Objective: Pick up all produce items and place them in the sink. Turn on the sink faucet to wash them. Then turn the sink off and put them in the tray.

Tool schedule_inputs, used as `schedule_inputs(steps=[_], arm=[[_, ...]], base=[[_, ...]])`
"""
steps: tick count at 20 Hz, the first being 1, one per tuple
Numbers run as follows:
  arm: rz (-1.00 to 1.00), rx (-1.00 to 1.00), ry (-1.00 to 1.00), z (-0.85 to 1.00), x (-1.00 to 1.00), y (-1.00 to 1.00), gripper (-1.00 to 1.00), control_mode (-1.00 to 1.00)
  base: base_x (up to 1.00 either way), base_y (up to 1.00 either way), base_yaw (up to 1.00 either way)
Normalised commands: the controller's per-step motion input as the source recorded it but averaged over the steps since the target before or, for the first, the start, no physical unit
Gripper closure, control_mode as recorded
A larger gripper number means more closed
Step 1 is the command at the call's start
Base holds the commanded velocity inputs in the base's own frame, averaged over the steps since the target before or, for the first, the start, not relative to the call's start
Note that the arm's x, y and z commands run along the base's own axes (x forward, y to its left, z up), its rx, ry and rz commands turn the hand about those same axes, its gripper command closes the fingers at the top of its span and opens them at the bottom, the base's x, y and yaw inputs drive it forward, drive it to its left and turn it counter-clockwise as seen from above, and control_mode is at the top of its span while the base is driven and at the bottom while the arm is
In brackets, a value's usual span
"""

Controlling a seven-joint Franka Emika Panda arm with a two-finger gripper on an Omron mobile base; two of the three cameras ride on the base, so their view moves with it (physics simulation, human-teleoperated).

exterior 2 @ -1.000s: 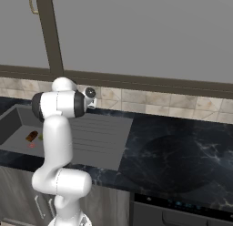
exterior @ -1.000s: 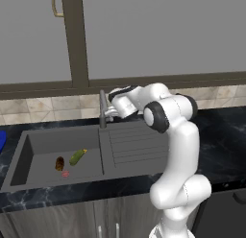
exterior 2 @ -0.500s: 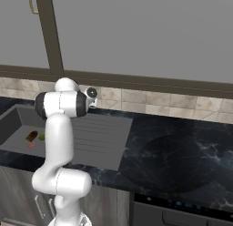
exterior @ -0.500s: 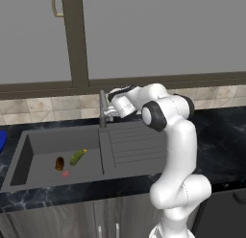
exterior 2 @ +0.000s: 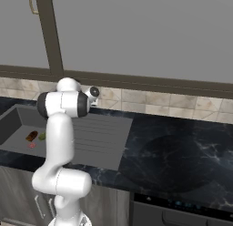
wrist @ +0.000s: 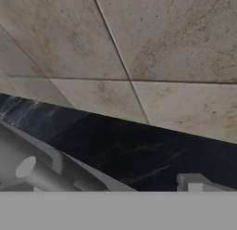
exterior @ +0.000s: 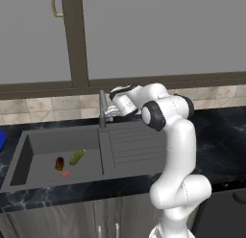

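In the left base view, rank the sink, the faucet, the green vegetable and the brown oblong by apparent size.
1. Sink, by far the largest.
2. Faucet.
3. Green vegetable.
4. Brown oblong, only slightly smaller than the vegetable; both lie side by side in the basin, so nearness hardly skews it.

No readable text, labels, numbers (cabinets, tiles, counter all plain).

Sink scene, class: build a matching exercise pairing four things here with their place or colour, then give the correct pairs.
Column 1:
1. green vegetable
2. brown-orange oblong
3. faucet
4. tray

Column 2:
A. bright blue, at the left edge of the counter
B. upright at the back rim of the sink
C. on the basin floor, beside a small red spot
D. on the basin floor, nearer the drainboard

Pairs: 1-D, 2-C, 3-B, 4-A
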Motion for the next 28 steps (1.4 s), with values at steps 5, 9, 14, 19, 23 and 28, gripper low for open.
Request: schedule_inputs(steps=[5,9,14,19,23,28], arm=[[0.0,0.0,0.0,-0.16,0.27,0.06,1.0,-1.0],[-0.04,0.0,0.0,-0.13,0.26,0.0,1.0,-1.0],[-0.12,0.0,0.0,-0.16,0.15,0.0,1.0,-1.0],[-0.17,0.0,0.0,-0.21,0.1,0.0,1.0,-1.0],[-0.17,0.0,0.0,-0.22,0.13,-0.13,1.0,-1.0],[-0.15,0.0,0.0,-0.16,0.21,-0.3,1.0,-1.0]], base=[[0.0,0.0,0.0],[0.0,0.0,0.0],[0.0,0.0,0.0],[0.0,0.0,0.0],[0.0,0.0,0.0],[0.0,0.0,0.0]])
